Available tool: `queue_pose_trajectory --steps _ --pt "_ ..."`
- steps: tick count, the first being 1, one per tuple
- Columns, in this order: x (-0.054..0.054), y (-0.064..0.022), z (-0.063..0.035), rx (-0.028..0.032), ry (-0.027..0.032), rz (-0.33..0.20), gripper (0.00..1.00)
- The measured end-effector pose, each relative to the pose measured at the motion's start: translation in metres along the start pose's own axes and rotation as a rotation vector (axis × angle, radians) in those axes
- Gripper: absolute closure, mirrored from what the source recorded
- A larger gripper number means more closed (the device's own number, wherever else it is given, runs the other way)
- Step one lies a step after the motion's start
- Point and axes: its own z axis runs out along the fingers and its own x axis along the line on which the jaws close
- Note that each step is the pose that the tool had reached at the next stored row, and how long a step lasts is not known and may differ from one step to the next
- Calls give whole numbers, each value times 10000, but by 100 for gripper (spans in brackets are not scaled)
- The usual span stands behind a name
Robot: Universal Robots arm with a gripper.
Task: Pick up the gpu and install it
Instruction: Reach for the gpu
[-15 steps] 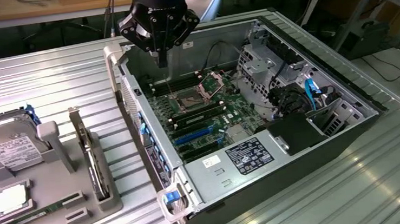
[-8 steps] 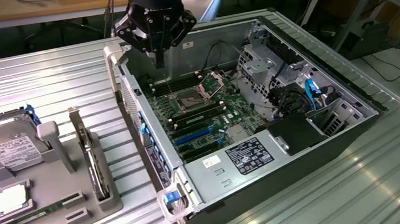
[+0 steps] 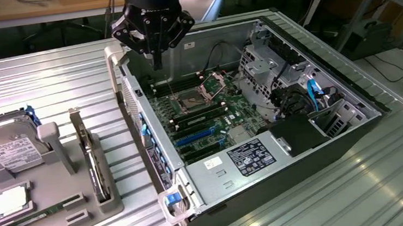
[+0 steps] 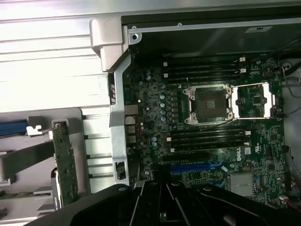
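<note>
Exterior view puts the gpu [image 3: 88, 153] standing on its long edge in a slot of the grey holder [image 3: 58, 150], on that view's left, well apart from the open computer case [image 3: 216, 191]; the wrist view catches its green board [image 4: 64, 162] edge-on beside the case's rear wall. I judge the card to be stiff and fairly light, yet fragile: the board carries small soldered parts, and its contact edge, which I take to be down in the slot, should not be scraped or twisted. My choice of hold would be across the exposed upper edge, one pad on the shroud face and one on the board's back, near the middle of its length so it does not swing, and clear of the metal end bracket. The gripper [image 3: 157, 62] hangs above the far rear corner of the case, over the motherboard [image 3: 202, 118], with its jaws closed tight together, holding nothing and touching nothing. On the same holder, nearer the exterior view's left edge, sits a hard drive [image 3: 11, 151] with a white label.
</note>
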Motion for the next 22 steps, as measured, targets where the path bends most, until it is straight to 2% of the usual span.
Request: queue_pose_trajectory --steps 22 --pt "132 -10 0 0 0 0 89"
